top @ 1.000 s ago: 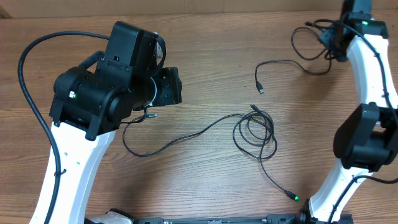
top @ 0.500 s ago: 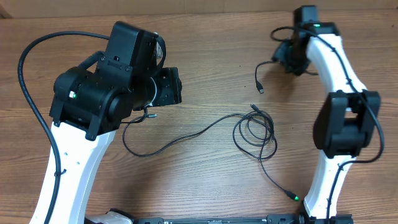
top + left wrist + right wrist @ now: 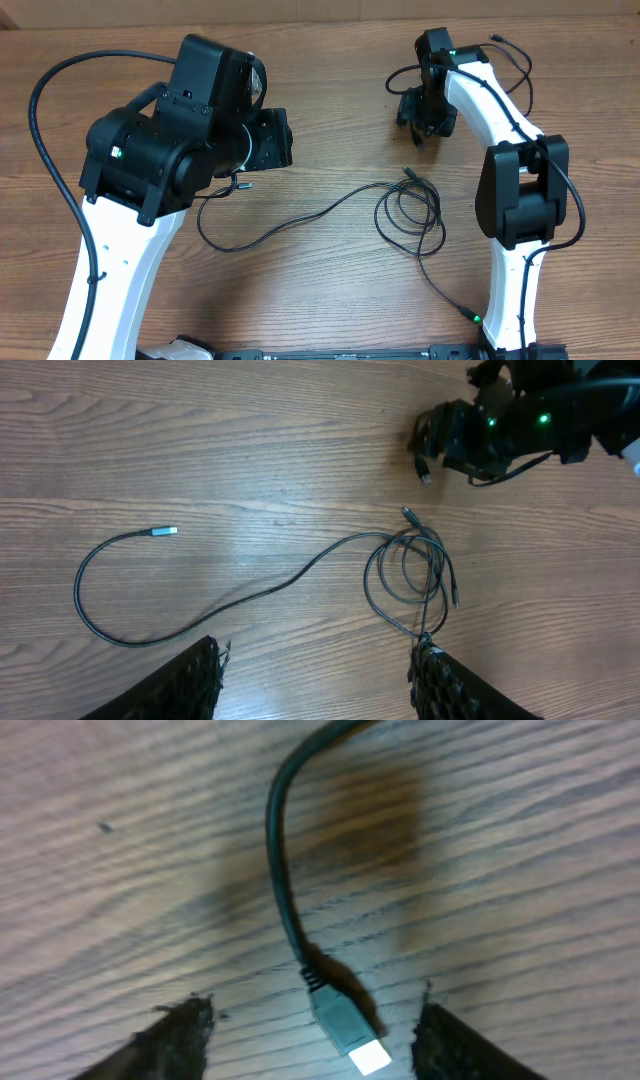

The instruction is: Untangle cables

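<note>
Near: long cable (image 3: 290,578) flat on desk (image 3: 250,420), one end free, other end wound into loose coil (image 3: 405,565). Above it left tool (image 3: 318,670), fingers apart, empty.

Farther: right tool (image 3: 312,1030) spread, straddling plug (image 3: 345,1025) of short cable (image 3: 278,870), no contact.

We judge cord light, limp, thin, prone to slip. Plug housing stiffer, thicker: best hold there.

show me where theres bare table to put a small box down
Barest: the wood between the left arm and the right claw, above the long cable. Also the front strip below that cable, left of the tail trailing from the coil. Crowded: around the coil, and under the right claw, where a plug end lies.
</note>
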`<action>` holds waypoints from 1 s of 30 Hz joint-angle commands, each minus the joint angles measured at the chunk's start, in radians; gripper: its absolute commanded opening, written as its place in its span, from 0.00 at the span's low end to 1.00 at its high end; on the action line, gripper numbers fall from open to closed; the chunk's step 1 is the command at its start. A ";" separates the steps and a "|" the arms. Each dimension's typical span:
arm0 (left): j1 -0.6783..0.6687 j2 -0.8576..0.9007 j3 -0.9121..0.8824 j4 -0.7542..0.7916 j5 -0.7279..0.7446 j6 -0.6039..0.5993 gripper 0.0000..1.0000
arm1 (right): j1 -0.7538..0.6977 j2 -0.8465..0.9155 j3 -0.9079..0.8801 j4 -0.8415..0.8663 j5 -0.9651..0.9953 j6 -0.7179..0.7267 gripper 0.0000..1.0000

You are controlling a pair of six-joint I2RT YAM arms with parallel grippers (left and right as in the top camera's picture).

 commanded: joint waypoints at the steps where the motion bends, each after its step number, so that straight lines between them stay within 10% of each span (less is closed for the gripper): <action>1: 0.003 0.010 0.014 0.002 0.006 0.015 0.63 | -0.005 0.015 -0.037 0.014 0.014 -0.023 0.54; 18: 0.003 0.010 0.014 0.000 0.006 0.016 0.64 | -0.021 0.015 -0.082 0.263 -0.051 0.030 0.07; 24: 0.003 0.010 0.014 -0.003 0.006 0.017 0.66 | -0.092 0.015 -0.075 0.498 -0.013 0.061 0.04; 28: 0.003 0.010 0.014 -0.004 0.006 0.019 0.66 | -0.157 0.015 -0.069 0.598 -0.024 0.061 0.27; 30: 0.003 0.010 0.014 -0.003 0.005 0.019 0.66 | -0.188 0.015 -0.056 0.603 -0.038 0.061 0.73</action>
